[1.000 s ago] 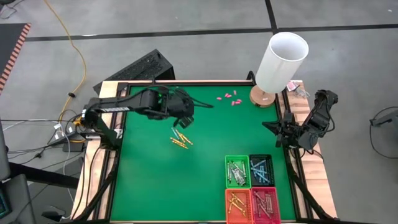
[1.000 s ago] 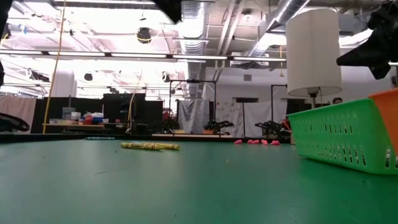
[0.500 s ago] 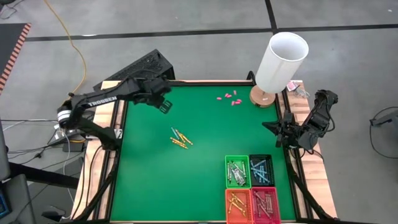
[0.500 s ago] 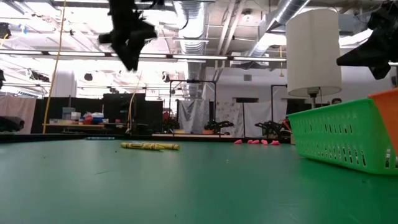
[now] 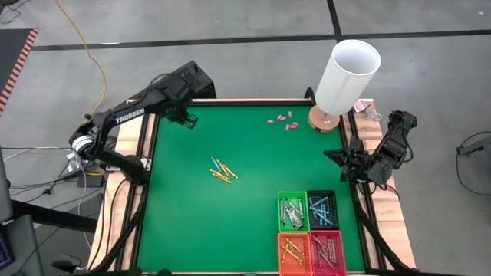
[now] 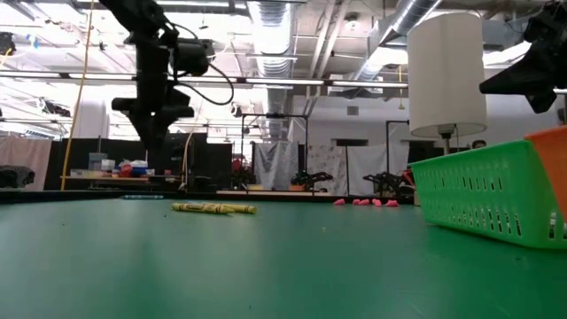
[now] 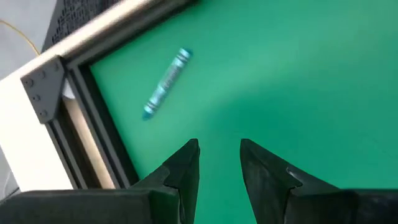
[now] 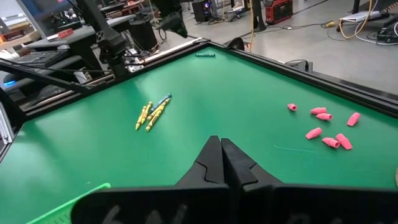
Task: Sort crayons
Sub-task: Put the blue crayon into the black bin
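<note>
Green felt table (image 5: 184, 222) carries a small cluster of yellow-orange crayons (image 5: 222, 172) near its middle and one light blue crayon (image 7: 166, 84) in its far left corner. Above that corner hangs the left gripper (image 7: 219, 163), fingers partly parted and empty. At the table's right edge waits the right gripper (image 8: 221, 154), pressed closed on nothing.

Most of the green mat (image 5: 184, 215) is wide open, only the four baskets (image 5: 311, 232) lower right and the lamp (image 5: 345, 73) upper right get in the way.
</note>
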`<control>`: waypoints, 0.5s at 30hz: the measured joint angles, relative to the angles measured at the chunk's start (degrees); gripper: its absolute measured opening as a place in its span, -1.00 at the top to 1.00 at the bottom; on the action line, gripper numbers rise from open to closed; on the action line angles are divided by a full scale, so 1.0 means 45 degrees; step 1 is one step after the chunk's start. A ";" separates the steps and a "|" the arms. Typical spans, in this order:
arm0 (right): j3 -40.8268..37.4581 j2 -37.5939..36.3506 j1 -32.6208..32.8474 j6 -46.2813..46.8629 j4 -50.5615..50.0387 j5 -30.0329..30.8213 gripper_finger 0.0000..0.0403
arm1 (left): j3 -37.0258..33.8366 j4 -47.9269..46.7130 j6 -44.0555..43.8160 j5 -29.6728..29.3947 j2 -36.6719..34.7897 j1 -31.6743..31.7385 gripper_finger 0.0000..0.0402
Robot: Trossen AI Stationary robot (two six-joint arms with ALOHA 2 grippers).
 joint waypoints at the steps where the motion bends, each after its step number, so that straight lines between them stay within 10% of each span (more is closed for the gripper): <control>1: 0.0000 0.0000 0.0000 0.0000 -0.0005 0.0000 1.00 | -0.0035 0.0200 0.0195 0.0082 0.0014 0.0342 0.47; 15: 0.0000 0.0000 0.0000 -0.0029 -0.0038 0.0045 1.00 | -0.0091 0.1504 0.1011 0.1033 0.0145 0.2752 0.47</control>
